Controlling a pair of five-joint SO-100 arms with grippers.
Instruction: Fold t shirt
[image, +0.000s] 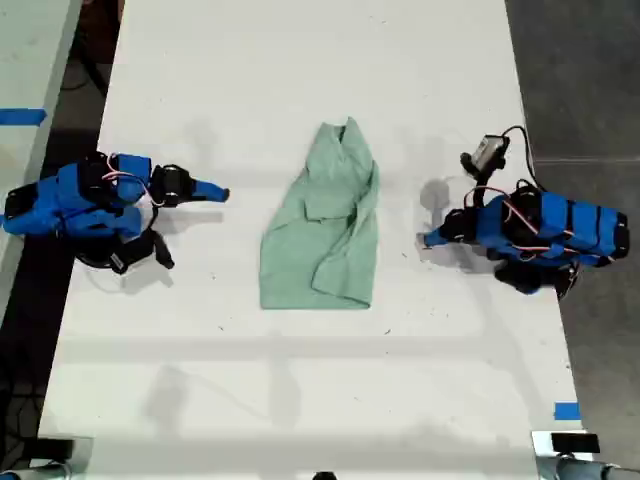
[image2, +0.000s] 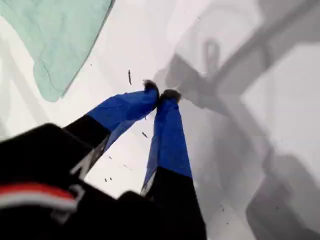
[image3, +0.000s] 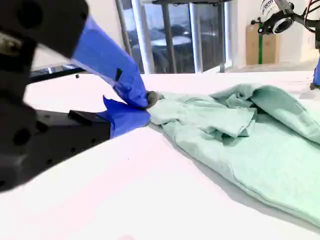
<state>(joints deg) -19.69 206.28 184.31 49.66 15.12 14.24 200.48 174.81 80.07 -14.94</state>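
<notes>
Ext. view: the t shirt (image: 322, 222) is seen crumpled mid-table (image: 300, 60), btwn two blue arms, touched by neither; a small camera unit (image: 488, 153) w/ cable lies near the arm at the ext. view's right. 1st wrist view: my first gripper (image2: 160, 93) is pinched closed on nothing, above bare table, shirt corner (image2: 55, 40) apart. 2nd wrist view: my second gripper (image3: 145, 106) is closed, empty, tips just beside the shirt (image3: 240, 130).

A long white counter (image: 300, 400) runs through the room over a dark grey floor (image: 585, 80). Blue tape (image: 566, 411) marks the counter's edge. Beyond it, tall glass windows (image3: 180, 37) with dark frames, a pale wall (image3: 240, 25) and a cardboard box (image3: 260, 47).
</notes>
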